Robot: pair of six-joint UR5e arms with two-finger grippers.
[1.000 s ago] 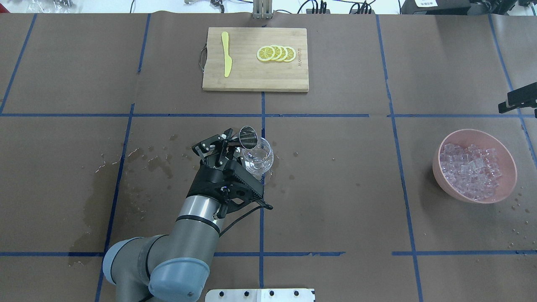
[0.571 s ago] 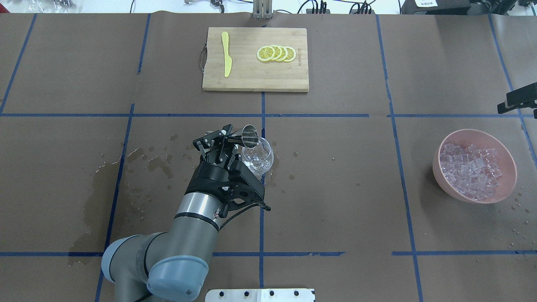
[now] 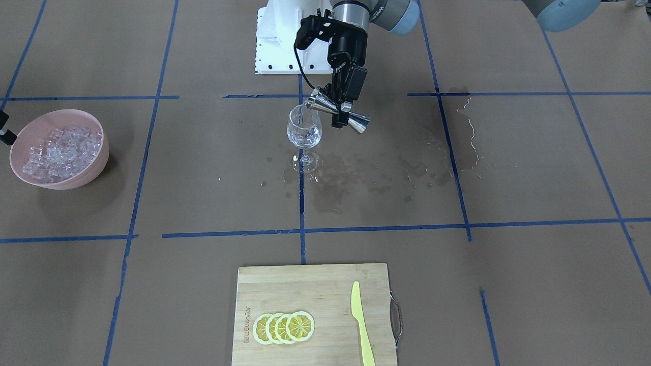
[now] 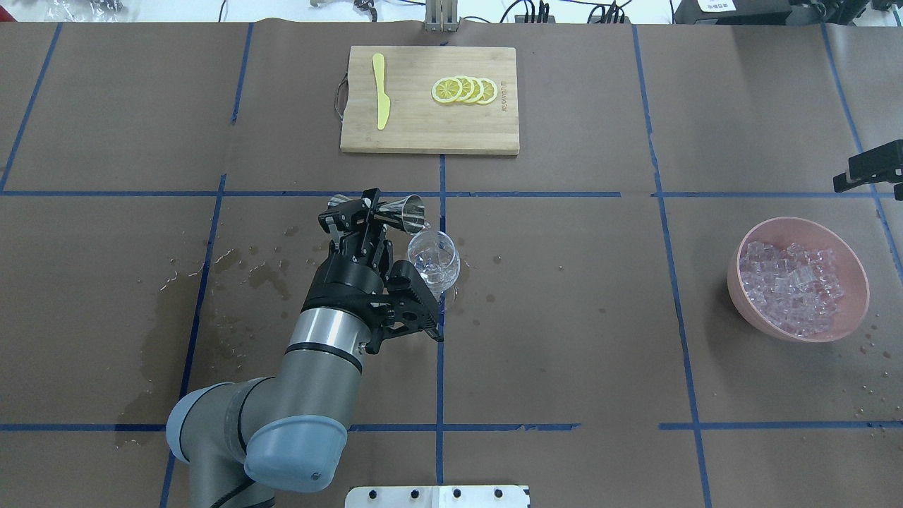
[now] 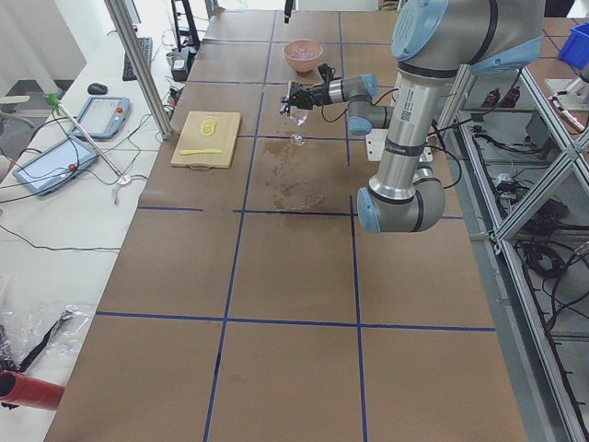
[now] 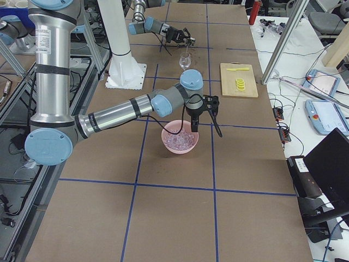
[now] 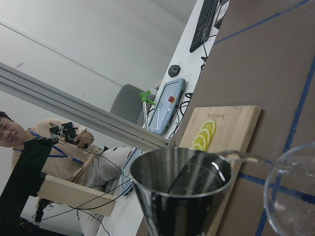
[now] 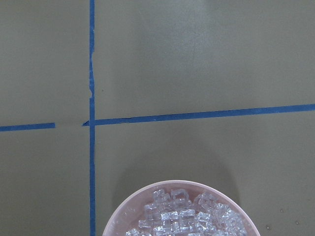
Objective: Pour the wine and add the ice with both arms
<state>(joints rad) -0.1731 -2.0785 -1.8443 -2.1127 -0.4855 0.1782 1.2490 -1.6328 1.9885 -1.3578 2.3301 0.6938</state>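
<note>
my left gripper is closed on the narrow waist of the jigger, which lies almost level with its mouth at the rim of the wine glass. in the left wrist view a thin thread of liquid seems to run from the lip toward the glass. the wine sits low in the bowl of the glass, at the middle of the table, and wet patches darken the paper around the foot. i judge that the jigger is light but smooth and probably wet, so the waist is the right place to hold it, with firm pressure. the glass looks thin and top-heavy on its stem, so the jigger should not knock the rim. the liquid runs freely, so i would tilt slowly. the ice is heaped in the pink bowl, well apart from the glass on the robot's right side. the right gripper hangs over it, and its fingers are wide open. the cubes are probably hard and slippery, so i would pinch one top cube on two flat faces.
</note>
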